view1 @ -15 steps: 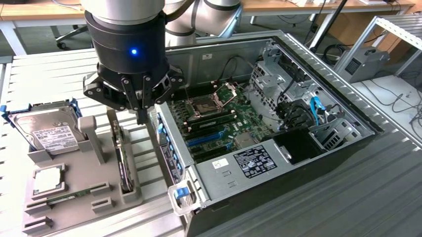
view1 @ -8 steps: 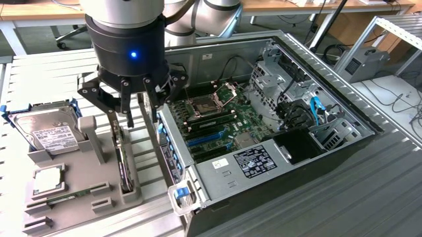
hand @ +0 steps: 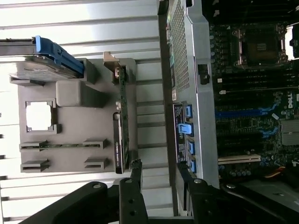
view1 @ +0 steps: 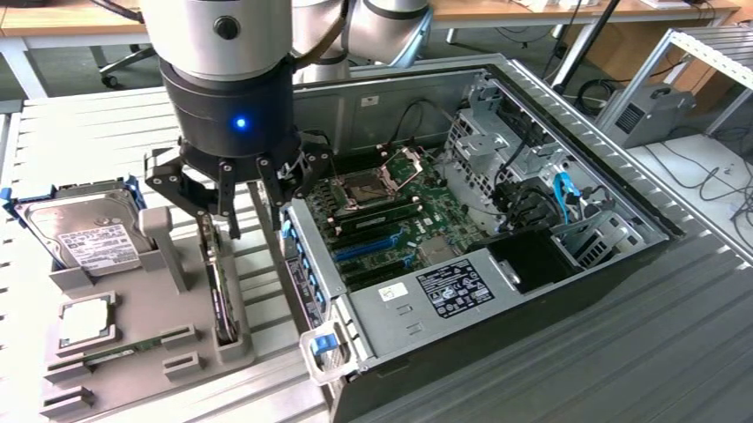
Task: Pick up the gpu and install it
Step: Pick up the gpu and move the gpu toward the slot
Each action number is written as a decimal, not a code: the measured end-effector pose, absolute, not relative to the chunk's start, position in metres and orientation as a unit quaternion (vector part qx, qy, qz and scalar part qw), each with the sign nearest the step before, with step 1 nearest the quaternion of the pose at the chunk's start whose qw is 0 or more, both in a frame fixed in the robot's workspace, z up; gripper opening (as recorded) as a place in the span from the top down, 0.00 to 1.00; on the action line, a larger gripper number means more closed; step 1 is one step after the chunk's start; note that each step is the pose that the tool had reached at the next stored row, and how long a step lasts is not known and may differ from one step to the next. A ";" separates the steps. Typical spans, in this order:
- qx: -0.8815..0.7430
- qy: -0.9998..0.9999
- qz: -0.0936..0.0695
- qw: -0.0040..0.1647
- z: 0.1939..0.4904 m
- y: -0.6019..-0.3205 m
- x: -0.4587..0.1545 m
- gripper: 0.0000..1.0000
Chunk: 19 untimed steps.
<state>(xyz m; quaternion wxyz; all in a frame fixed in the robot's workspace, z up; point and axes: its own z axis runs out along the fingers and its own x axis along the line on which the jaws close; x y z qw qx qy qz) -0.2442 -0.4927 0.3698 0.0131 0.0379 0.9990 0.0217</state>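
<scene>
Edgewise, thin flat green-blk gpu [hand: 121, 140]

gpu [view1: 220, 291] in holder [view1: 130, 345] beside case [view1: 495, 361]

Exterior view: raised, off the arm, looking down at a slant on the gripper [view1: 249, 216] from moderate range.
Wrist view: mounted behind the gripper, facing straight down past it, close over what lies beneath.
Shared ground: the grey parts holder [view1: 130, 370] below the gripper, and the computer case [view1: 365, 110] wall and motherboard [view1: 436, 211] beside it.
</scene>
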 end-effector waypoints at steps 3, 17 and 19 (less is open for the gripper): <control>0.038 0.999 0.022 0.013 0.368 -0.493 -0.244 0.58; 0.038 0.999 0.022 0.013 0.364 -0.493 -0.244 0.58; 0.038 0.999 0.022 0.013 0.363 -0.493 -0.244 0.58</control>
